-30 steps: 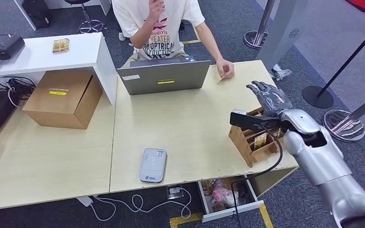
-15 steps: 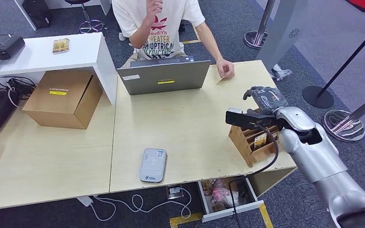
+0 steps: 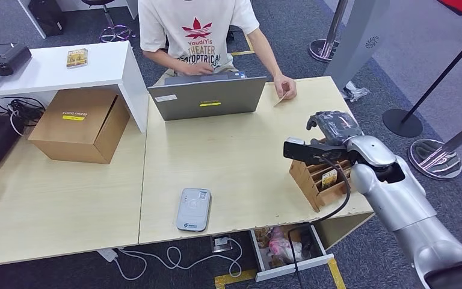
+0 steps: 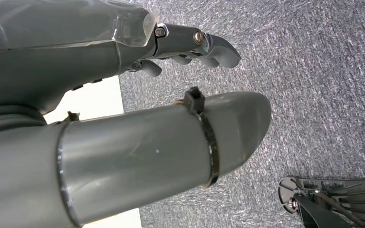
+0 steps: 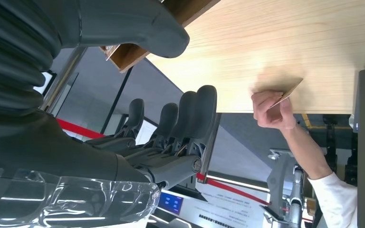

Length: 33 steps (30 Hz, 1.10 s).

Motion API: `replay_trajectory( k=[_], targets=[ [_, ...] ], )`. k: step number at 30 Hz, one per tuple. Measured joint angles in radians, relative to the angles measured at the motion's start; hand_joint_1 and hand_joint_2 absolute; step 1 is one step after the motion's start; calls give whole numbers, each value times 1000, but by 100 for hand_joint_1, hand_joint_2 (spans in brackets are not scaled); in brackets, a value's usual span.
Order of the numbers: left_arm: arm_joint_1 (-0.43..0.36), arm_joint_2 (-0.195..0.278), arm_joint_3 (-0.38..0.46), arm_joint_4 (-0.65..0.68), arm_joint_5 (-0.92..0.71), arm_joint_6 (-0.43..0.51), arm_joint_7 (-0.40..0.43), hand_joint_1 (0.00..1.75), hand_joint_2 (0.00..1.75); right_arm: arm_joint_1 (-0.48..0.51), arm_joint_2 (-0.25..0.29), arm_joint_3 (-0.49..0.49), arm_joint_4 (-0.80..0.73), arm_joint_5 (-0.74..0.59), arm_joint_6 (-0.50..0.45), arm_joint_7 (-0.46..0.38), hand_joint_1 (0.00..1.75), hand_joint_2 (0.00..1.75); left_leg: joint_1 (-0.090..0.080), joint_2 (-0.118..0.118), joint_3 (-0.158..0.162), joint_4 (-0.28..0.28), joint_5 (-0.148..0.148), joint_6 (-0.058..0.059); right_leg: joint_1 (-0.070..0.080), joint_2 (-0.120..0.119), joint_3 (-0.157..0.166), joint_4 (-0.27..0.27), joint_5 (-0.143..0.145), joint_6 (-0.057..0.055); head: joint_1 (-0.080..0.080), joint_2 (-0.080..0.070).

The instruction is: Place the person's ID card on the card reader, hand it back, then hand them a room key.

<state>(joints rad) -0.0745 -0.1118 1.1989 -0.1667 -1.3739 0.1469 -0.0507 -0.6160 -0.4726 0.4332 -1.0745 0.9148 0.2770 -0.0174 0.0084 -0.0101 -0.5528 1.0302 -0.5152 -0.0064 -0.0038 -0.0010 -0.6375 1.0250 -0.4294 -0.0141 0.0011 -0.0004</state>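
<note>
Person (image 3: 195, 27) holds ID card (image 3: 284, 99); right hand (image 3: 332, 125) near.

The right arm reaches in from the near right, silver forearm angled up and leftward over the right side of the scene; the right hand (image 3: 332, 125) sits at its far end, dark and bent at the wrist, fingers (image 5: 190, 114) held side by side and gently curled, gripping nothing; the thick grey thumb (image 5: 138, 28) stands apart from them; the wrist camera juts out to the left just behind the hand; the left hand (image 4: 190, 45) hangs low with the carpeted floor beyond it, its fingers loosely curled and empty, thumb lying alongside.
</note>
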Motion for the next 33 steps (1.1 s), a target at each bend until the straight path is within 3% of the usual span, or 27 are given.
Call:
replay_trajectory(
  k=[5,33],
  targets=[
    [0,0,0,0,-2,0,0,0,0,0,0,4,5,-8,-1,1,75,175,0,0,0,0,0,0,0,0,0,0,0,0,0,0],
    [1,0,0,0,11,9,3,0,0,-11,-1,8,72,6,-10,6,91,175,0,0,0,0,0,0,0,0,0,0,0,0,0,0]
  ],
)
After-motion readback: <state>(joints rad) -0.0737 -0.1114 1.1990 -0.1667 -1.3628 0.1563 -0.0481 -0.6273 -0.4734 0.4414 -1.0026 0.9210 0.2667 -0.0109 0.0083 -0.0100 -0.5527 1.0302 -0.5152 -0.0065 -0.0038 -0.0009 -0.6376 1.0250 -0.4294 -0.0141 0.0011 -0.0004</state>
